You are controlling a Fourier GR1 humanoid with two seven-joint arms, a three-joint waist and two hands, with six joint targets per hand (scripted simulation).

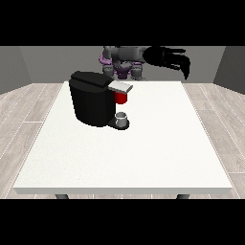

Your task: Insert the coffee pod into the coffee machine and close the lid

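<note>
Boxy black coffee machine (pixel 93 98) on smooth white table (pixel 143 153); raised hand at the view's right (pixel 174 60), fingers (pixel 185 68) drooping relaxed.

One coffee machine (pixel 93 98), one table (pixel 143 158), one robot hand (pixel 177 60).

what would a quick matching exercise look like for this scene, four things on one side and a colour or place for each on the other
Things:
1. coffee machine
2. red thing at the machine
3. hand at the view's right
4. table

Colour or place:
A. white, carrying the machine
B. raised in the air above the table's far edge
C. black, standing on the table's left half in the view
D. just under the machine's grey lid

Pairs: 1-C, 2-D, 3-B, 4-A
</note>
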